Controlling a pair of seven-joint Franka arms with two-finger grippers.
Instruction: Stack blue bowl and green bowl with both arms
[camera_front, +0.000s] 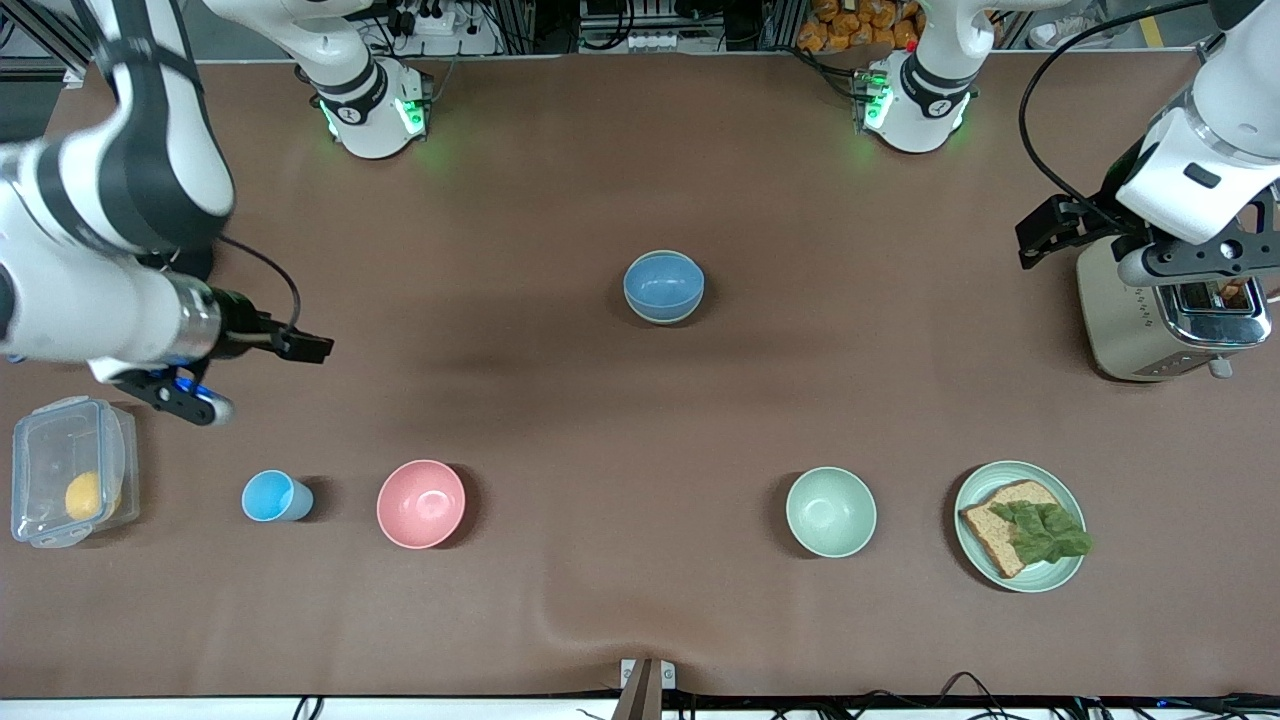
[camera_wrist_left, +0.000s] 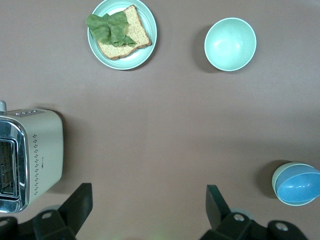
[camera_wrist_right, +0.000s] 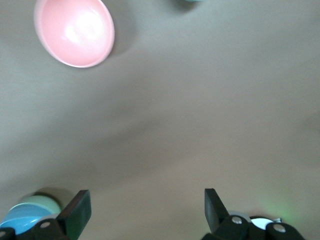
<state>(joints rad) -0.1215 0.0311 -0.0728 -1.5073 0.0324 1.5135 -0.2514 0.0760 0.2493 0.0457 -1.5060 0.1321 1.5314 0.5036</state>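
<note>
The blue bowl (camera_front: 663, 283) sits inside the green bowl (camera_front: 661, 319) in the middle of the table; only the sage rim of the green one shows around it. In the left wrist view the same pair shows as the blue bowl (camera_wrist_left: 299, 185) in the green bowl (camera_wrist_left: 276, 179). The right wrist view also catches the blue bowl (camera_wrist_right: 20, 219) and the green bowl (camera_wrist_right: 44, 204). My left gripper (camera_front: 1040, 235) (camera_wrist_left: 148, 192) hangs open and empty beside the toaster. Up over the right arm's end of the table, my right gripper (camera_front: 305, 346) (camera_wrist_right: 147, 197) is open and holds nothing.
A pink bowl (camera_front: 421, 503), a light-blue cup (camera_front: 272, 496) and a clear box (camera_front: 65, 485) with something yellow in it lie nearer the front camera. A mint bowl (camera_front: 830, 511) and a plate (camera_front: 975, 495) with bread and lettuce are there too. A toaster (camera_front: 1150, 320) stands at the left arm's end.
</note>
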